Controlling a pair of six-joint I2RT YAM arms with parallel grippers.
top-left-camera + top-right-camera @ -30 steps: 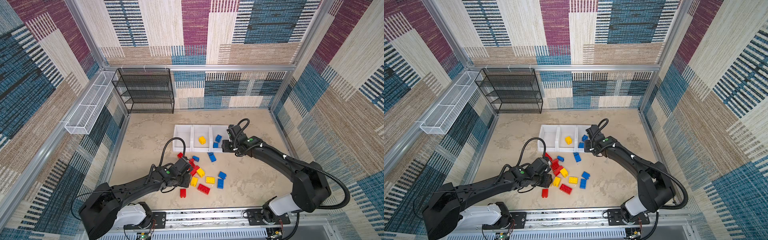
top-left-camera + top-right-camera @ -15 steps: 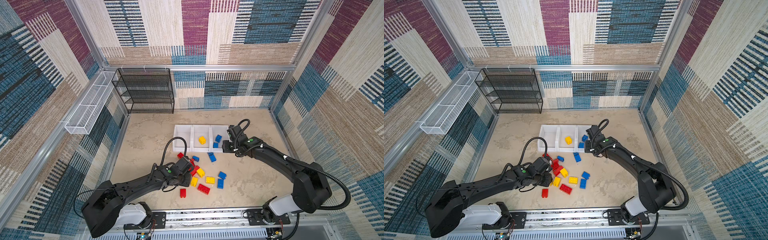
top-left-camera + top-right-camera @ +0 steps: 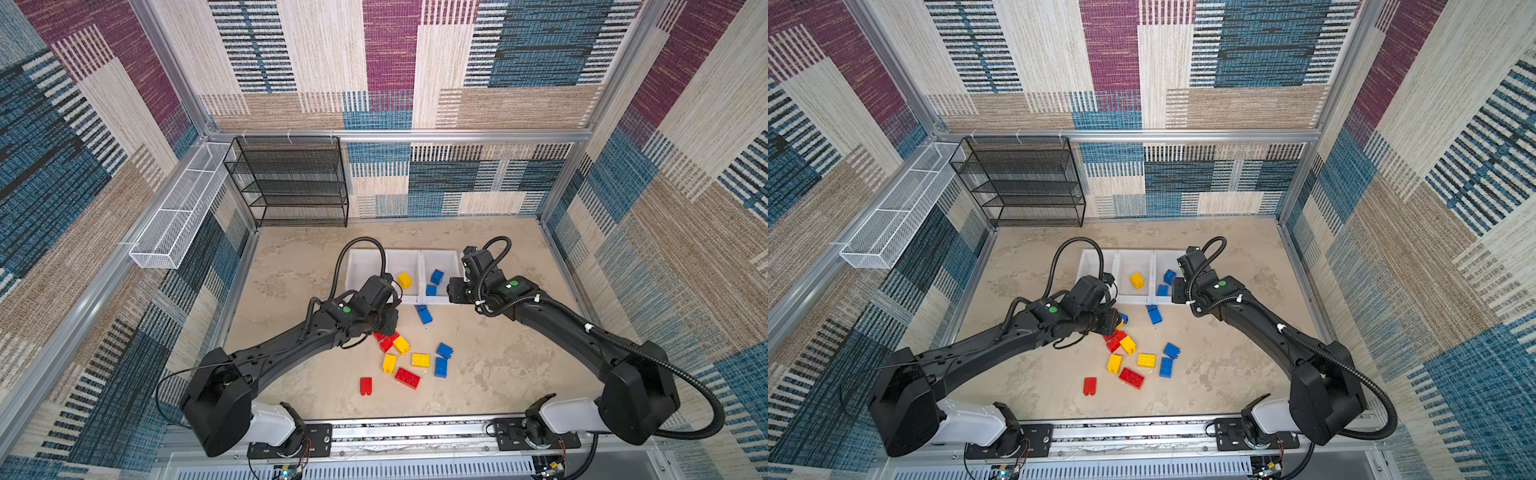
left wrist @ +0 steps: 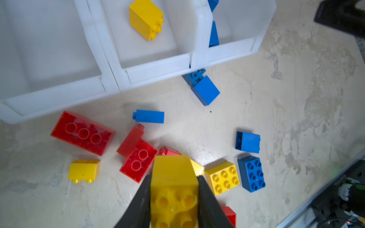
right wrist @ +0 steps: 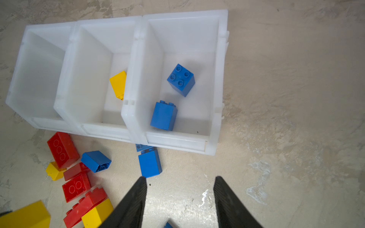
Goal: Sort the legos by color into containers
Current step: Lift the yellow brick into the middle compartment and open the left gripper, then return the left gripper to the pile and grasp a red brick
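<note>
Only the left wrist view shows the left gripper point(image 4: 173, 178) clamped on a yellow lego point(image 4: 171, 169) above loose legos point(image 4: 83, 133) at the worktop's point(image 4: 296, 98) middle; the right gripper point(image 5: 179, 178), jaws apart, hovers before the containers point(image 5: 177, 141).

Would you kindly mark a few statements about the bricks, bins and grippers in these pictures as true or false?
1. The left gripper is shut on a yellow brick. True.
2. The middle bin holds a red brick. False: it holds a single yellow brick.
3. The right gripper grips a blue brick. False: its jaws stand open, gripping nothing.
4. The end bin beside the right gripper holds two blue bricks. True.
</note>
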